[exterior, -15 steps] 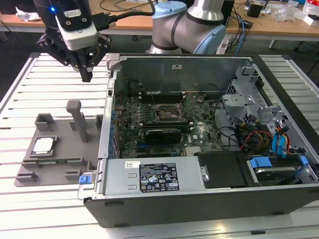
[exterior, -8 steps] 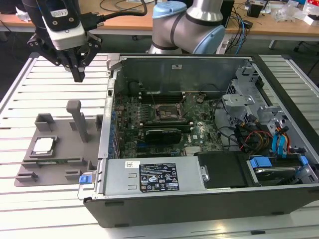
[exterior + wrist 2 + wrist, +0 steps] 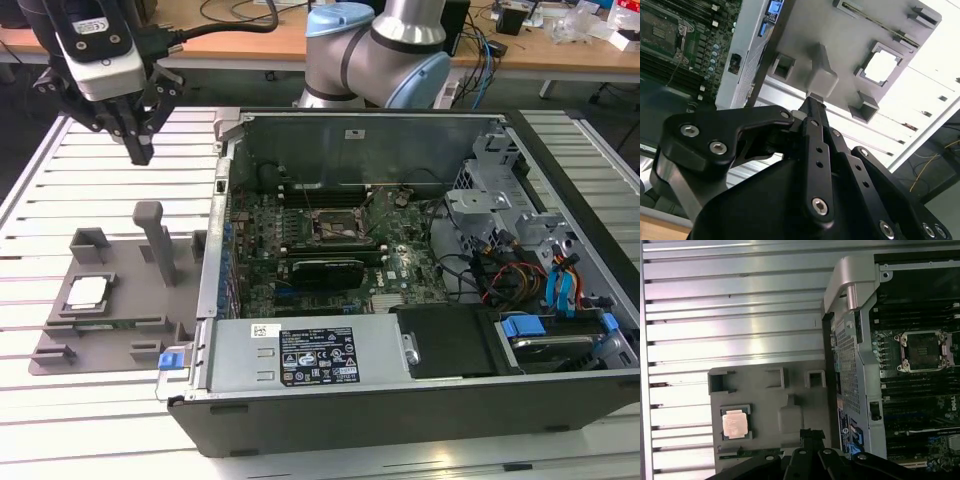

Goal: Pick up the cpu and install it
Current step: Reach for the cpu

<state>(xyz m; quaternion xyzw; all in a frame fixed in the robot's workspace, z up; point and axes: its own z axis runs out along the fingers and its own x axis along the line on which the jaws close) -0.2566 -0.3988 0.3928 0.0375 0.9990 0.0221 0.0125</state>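
On the worktop (image 3: 50, 200), the tray (image 3: 130, 345) lies to the exterior view's left of the case (image 3: 400, 420); the cpu (image 3: 88, 291) sits in the tray.

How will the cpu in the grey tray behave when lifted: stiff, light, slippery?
The cpu looks like a thin, flat, rigid plate, so it probably will not bend. Being small, it is likely light. Its smooth metal top may be slippery, and it sits in a pocket of the tray, leaving little edge to grip.
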